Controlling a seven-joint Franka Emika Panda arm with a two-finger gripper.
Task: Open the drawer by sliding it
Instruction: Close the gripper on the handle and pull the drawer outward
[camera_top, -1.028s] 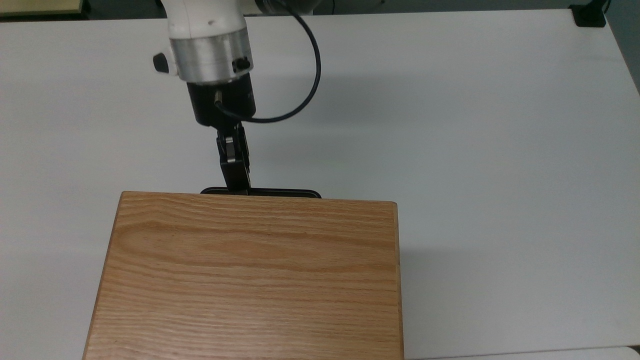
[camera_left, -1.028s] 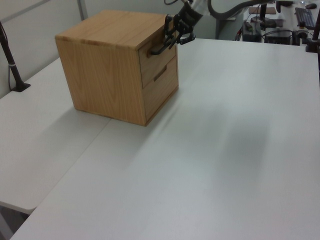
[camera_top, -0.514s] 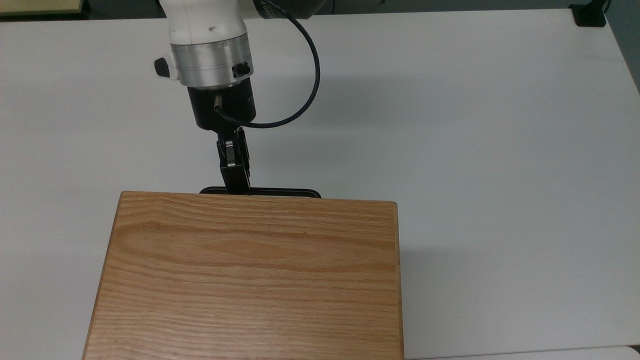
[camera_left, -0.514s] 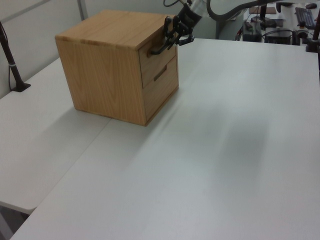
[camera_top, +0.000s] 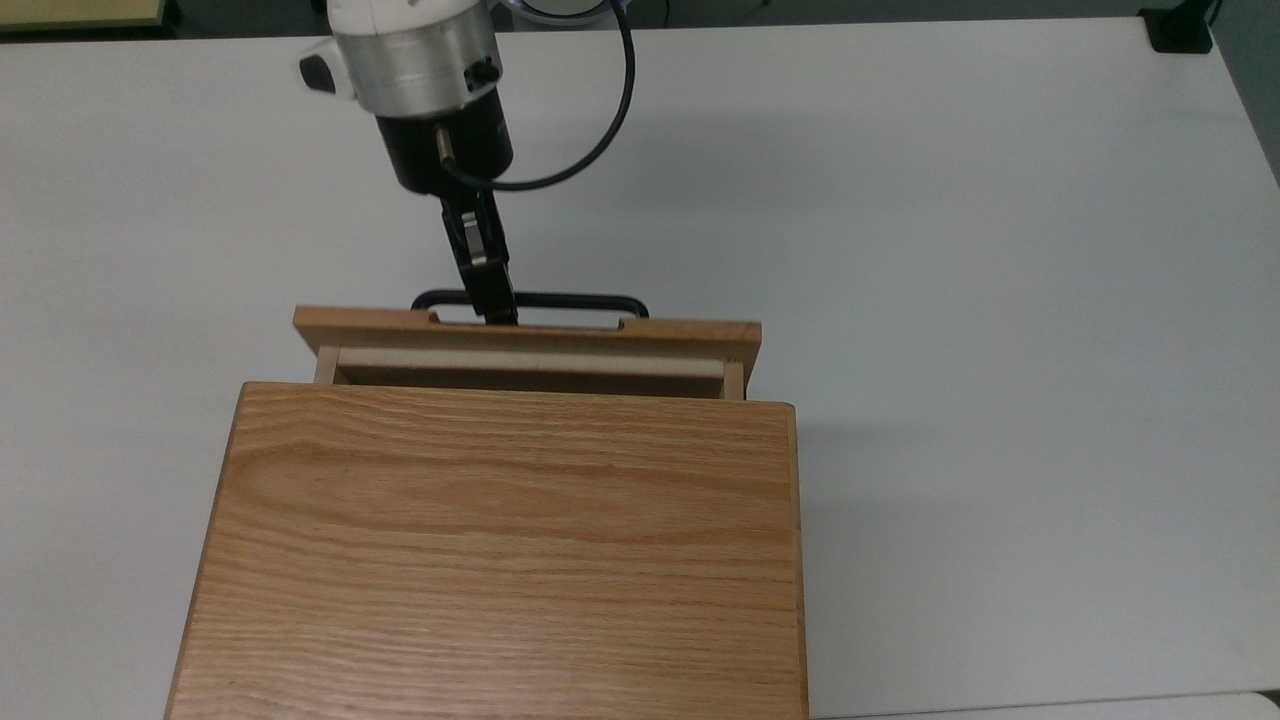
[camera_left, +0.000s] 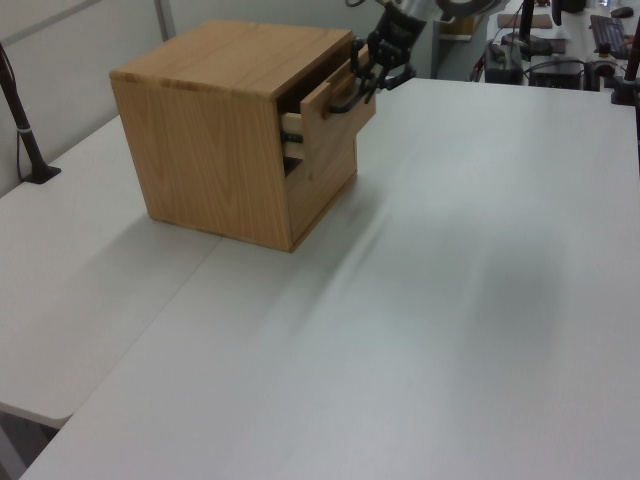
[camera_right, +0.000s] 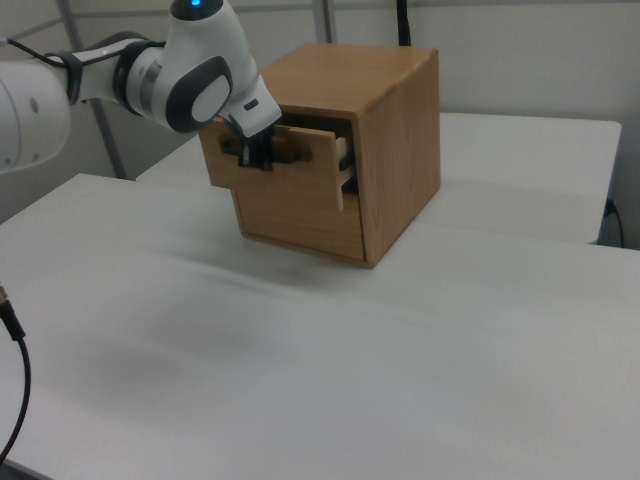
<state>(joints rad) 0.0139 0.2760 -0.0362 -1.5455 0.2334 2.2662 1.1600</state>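
One drawer (camera_top: 525, 340), the upper of two in an oak-grained cabinet (camera_top: 500, 550), stands partly pulled out, its pale side walls and a strip of dark interior showing between the front panel and the cabinet top. In the left view the drawer (camera_left: 335, 95) juts out above the closed lower drawer (camera_left: 322, 185). The black bar handle (camera_top: 580, 300) runs along the panel's outer face. The claw (camera_top: 492, 305) is closed on this handle near the top view's left end, fingers pinched narrow around the bar. From there the black wrist and silver flange rise toward the top view's upper edge, a black cable (camera_top: 615, 110) looping beside them. In the right view the white arm (camera_right: 190, 75) reaches in from the right view's left, the claw (camera_right: 255, 158) pointing down at the panel. The cabinet sits on a white surface (camera_top: 1000, 300).
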